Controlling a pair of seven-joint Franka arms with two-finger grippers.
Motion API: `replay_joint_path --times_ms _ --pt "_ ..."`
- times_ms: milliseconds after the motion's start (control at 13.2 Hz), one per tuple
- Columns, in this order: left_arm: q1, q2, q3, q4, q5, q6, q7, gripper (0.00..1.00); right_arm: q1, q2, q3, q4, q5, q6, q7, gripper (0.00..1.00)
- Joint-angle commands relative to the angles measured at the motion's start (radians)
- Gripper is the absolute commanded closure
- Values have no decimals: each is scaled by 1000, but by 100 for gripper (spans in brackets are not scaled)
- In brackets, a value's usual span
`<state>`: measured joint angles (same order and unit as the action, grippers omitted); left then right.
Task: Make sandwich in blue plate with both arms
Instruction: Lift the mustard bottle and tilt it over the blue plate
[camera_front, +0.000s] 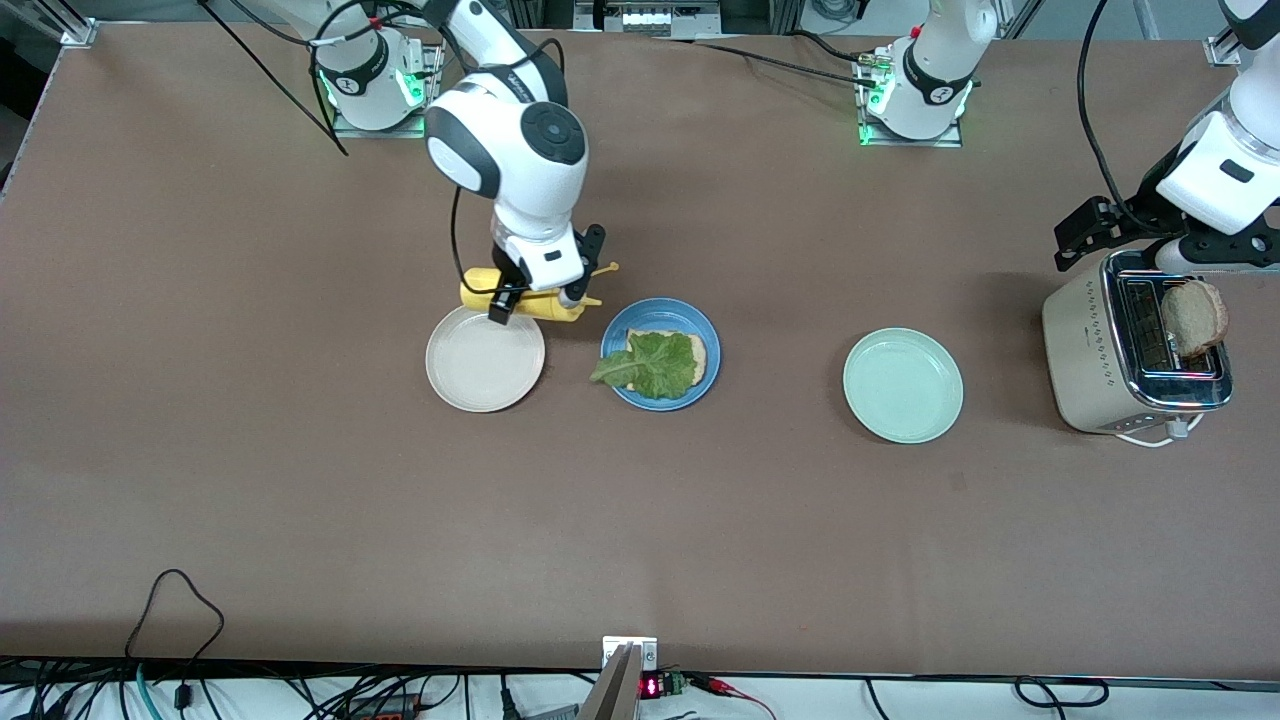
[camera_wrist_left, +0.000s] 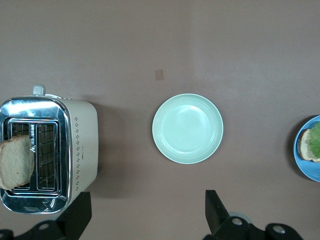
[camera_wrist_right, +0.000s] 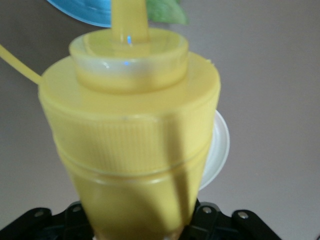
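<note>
1. The right hand is gripping the yellow squeeze bottle, its fingers clamped on the body; the bottle is lying tilted almost flat, its long axis running along the worktop with the nozzle pointing toward the blue plate.
2. The blue plate is sitting between the cream-white plate and the pale mint-green plate, carrying one bread slice with the lettuce leaf lying on top, one tip hanging over the rim.
3. The relation that is mattering most: the nozzle is just beside the blue plate's rim, at the edge toward the right arm's end, so a short carry along the bottle's own axis would probably bring it over the lettuce.
4. The left hand is hovering with fingers apart over the toaster, at the left arm's end of the worktop.
5. The second bread slice is standing up out of a toaster slot, off to one side of that hand, so the left arm is clearly the nearer one for fetching it.
</note>
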<state>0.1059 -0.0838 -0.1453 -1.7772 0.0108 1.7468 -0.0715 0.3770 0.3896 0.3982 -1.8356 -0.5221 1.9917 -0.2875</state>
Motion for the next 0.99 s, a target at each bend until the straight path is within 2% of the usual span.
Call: replay_joint_path --times_ms 0,152,456,760,912 --pt "8 1 0 7 -17 -10 6 0 49 40 -31 50 -30 -21 11 100" --pt "8 -1 0 7 -17 -12 4 0 85 61 -55 62 -30 -19 28 100" --pt "8 1 1 5 -17 -18 4 0 88 81 -58 75 -33 -16 39 100" --pt "8 1 1 7 -17 -18 4 0 2 60 -58 75 -1 -1 34 100" --pt "8 -1 1 7 -17 -16 4 0 -35 26 -56 70 51 -2 -30 100"
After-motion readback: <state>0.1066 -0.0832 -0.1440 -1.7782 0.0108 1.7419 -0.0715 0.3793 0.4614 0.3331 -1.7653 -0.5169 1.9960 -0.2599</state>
